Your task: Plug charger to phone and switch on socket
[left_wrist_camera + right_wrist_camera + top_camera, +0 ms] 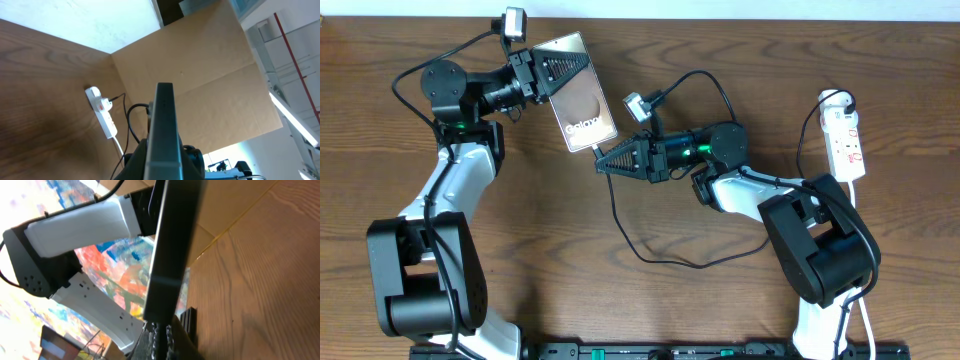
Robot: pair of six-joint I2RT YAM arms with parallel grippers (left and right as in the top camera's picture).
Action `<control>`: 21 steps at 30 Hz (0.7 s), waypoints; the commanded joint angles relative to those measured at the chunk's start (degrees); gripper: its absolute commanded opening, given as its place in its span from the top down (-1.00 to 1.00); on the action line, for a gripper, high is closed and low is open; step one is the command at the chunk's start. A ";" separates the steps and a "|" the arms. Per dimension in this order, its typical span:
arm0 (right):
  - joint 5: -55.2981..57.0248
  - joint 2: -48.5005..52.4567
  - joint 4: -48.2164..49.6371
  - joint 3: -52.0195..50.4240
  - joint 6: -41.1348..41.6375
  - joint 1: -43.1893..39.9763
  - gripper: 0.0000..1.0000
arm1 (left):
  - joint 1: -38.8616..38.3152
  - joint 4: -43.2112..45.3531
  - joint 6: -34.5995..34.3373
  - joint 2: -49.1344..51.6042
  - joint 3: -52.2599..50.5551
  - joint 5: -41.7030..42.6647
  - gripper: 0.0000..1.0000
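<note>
The bronze phone (578, 95) with white "Galaxy" lettering is lifted off the table, my left gripper (535, 75) shut on its upper end. In the left wrist view the phone (164, 125) shows edge-on between the fingers of that gripper (164, 165). My right gripper (605, 162) is shut on the charger's plug tip, which meets the phone's lower edge (172, 245). The serrated fingers of the right gripper (161, 330) pinch the tip. The charger cable (650, 258) loops across the table. The white socket (847, 140) lies at the far right, also visible as the socket (102, 112) from the left wrist.
A white cord (860, 190) runs from the socket down past the right arm's base (820, 250). A brown cardboard panel (200, 75) stands beyond the table's right edge. The wooden table (570, 260) carries the slack cable between the arms.
</note>
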 commanded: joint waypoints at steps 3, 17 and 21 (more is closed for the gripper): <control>9.55 0.33 0.33 0.52 0.63 -0.20 0.98 | -0.42 0.63 1.51 -0.96 0.94 5.57 0.85; 10.95 0.33 -0.20 0.52 1.20 -0.20 0.98 | -0.42 0.63 1.68 -0.96 0.94 4.28 0.85; 12.04 0.33 -2.78 0.52 1.18 -0.20 0.98 | -0.42 0.63 1.68 -0.96 0.94 1.99 0.86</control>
